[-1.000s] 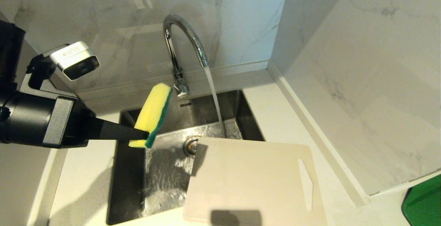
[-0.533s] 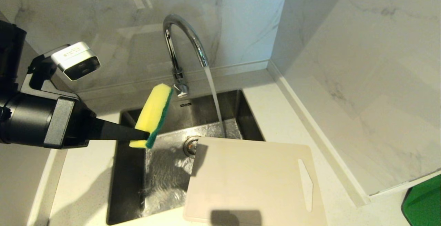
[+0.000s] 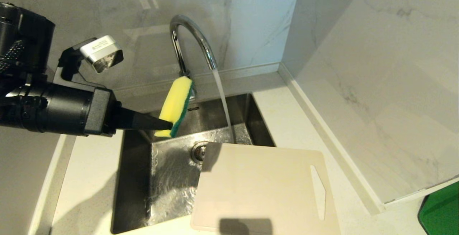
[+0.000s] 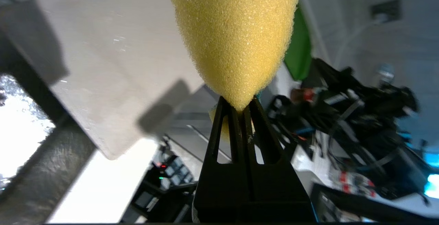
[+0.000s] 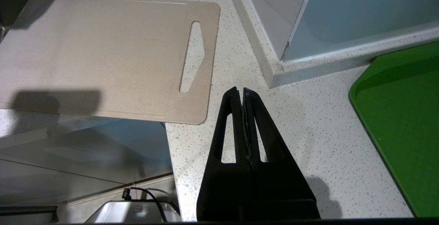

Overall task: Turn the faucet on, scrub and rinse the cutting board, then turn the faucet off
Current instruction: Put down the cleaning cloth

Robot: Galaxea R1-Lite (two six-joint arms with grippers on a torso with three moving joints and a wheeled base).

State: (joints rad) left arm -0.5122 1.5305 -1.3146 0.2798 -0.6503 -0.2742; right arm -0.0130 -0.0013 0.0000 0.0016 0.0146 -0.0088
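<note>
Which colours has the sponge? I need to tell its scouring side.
The sponge is yellow with a green layer on one face, clearest in the head view.

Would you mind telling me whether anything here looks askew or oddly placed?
The cutting board lies skewed, one corner jutting over the sink, while water from the faucet falls just past its edge, not onto it.

A kitchen. A steel sink (image 3: 136, 177) sits in a speckled countertop (image 3: 304, 127). A chrome faucet (image 3: 190, 38) runs against marble walls (image 3: 376, 66).
</note>
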